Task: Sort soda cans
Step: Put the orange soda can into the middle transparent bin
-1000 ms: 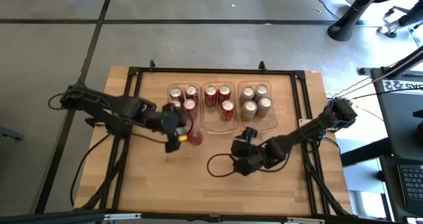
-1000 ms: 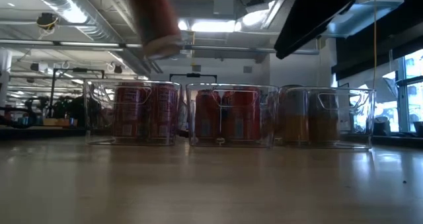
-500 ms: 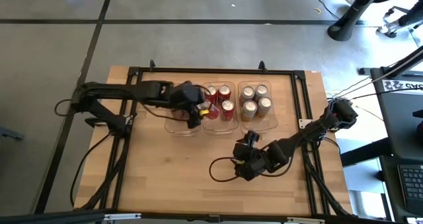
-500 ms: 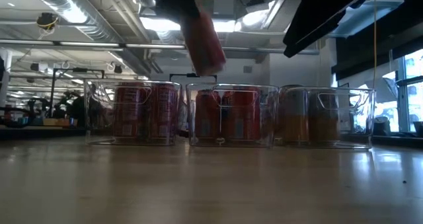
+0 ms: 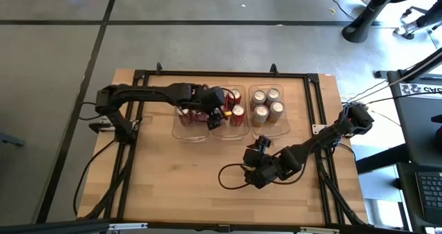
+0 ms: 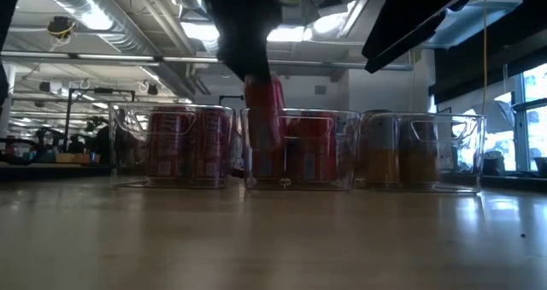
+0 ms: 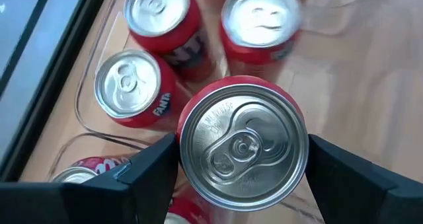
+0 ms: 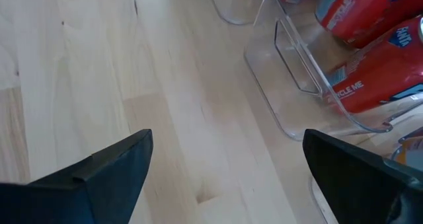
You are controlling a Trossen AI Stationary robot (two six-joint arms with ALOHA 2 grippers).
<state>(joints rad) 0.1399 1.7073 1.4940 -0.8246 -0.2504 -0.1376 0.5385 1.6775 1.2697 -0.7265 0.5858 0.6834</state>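
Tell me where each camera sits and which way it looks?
High view: above the table, looking straight down; both arms show, the left gripper over the middle tray, the right gripper waiting low.
Low view: at table height, looking level across at the trays; arms hang in from above.
Left wrist view: on the left wrist, looking down on the held red can between its fingers.
Right wrist view: on the right wrist, looking at bare wood.
Shared: the held can also shows in the low view.

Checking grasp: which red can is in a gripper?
The red can between the left gripper fingers, over the middle tray; the others stand in trays.
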